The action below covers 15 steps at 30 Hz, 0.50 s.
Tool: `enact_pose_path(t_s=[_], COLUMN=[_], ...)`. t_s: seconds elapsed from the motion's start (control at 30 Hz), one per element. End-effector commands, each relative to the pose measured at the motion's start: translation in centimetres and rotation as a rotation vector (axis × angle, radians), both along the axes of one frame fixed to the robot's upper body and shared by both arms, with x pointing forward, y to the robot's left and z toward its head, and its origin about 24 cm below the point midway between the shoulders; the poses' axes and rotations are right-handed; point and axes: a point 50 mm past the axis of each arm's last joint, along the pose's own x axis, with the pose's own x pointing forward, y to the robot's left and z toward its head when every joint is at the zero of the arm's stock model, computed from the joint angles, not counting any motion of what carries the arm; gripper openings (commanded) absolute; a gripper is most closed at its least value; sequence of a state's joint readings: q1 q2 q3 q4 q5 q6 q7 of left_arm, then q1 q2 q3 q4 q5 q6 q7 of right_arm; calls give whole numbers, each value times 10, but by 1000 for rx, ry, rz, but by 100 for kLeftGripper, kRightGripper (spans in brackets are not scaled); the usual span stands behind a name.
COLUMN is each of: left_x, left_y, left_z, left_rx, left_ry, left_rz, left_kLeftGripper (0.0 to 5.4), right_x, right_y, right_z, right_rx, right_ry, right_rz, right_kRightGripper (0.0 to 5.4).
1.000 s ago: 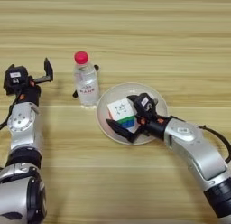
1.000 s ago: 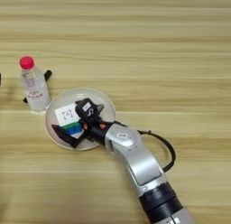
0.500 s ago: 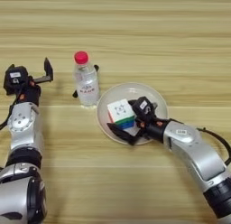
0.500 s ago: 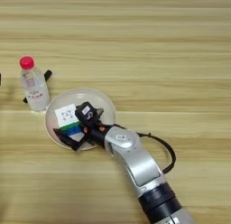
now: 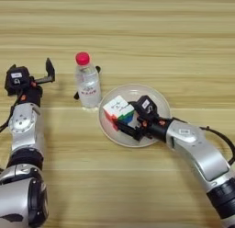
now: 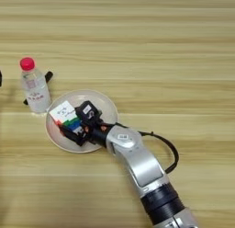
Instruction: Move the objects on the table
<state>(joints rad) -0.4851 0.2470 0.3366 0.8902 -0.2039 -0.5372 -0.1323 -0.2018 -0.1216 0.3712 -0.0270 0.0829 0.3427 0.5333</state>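
Surface: wooden table under my head camera, lengthwise grain, bare boards beyond the working pincer
Right pincer: right gripper reaching in over the white plate; its two black fingers pinch the puzzle cube, one finger on the cube's near lower side, the other at its right side
Cube: white face up, green and red sides showing, tilted, sitting inside the plate's rim and closed in the pincer; whether it rests on the plate or is just off it I cannot tell
Bottle: clear bottle with red cap upright, just to the left of the pincer and beyond it, close beside the plate rim, untouched
Marker: dark ends of what I take for the black marker pen poking out behind the bottle; mostly hidden
Green block: not something I can pick out; the green at the pincer reads as a cube face
Left pincer: left gripper parked well off to the left, fingers spread, holding nothing
Step in hand: by my reading, the grasp on the cube is made and the carry comes next
Next move: I'd lift straight up to clear the rim; then swing away from the bottle, since a sideways drag could tip it or shove the plate
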Motion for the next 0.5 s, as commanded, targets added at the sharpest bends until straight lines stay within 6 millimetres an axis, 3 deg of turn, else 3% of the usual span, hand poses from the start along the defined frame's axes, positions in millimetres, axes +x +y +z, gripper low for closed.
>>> enact_pose_path(t_s=[0.03, 0.5], left_x=[3, 2], left_y=[-3, -4], left_z=[2, 1], left_rx=[-12, -10], left_ry=[-16, -21], left_rz=[-5, -10], left_kLeftGripper=[540, 540], right_x=[4, 11], right_y=[-5, -17], right_z=[0, 19], right_rx=[-19, 39], right_ry=[-2, -75], right_rz=[-11, -30], right_kRightGripper=[338, 337])
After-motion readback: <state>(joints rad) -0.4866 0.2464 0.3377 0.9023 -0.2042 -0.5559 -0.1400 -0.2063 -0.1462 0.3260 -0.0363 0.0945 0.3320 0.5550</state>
